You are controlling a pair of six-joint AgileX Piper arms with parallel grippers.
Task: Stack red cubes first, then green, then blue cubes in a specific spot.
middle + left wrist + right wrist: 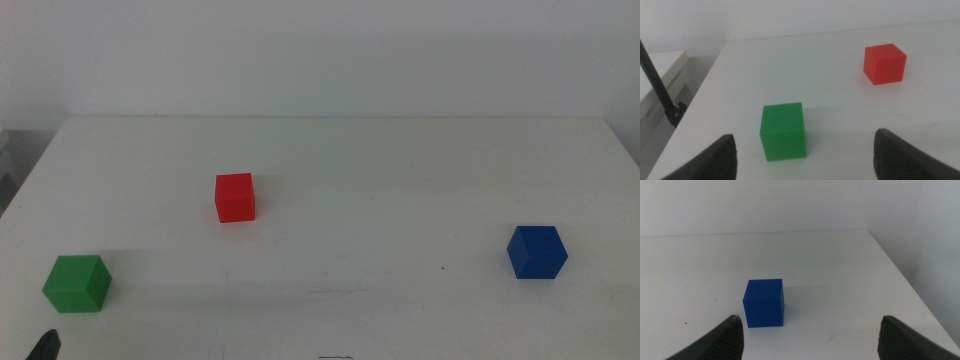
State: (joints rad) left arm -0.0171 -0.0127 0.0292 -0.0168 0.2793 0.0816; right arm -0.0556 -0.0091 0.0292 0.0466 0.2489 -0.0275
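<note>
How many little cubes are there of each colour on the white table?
Small solid red cube: 1
Small solid green cube: 1
Small solid dark blue cube: 1
Total: 3 cubes, each standing apart on the white table.

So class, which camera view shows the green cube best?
The left wrist view: the green cube sits large and close before the open left claw. The middle view shows it small near the table's left corner; the right wrist view misses it entirely.
</note>
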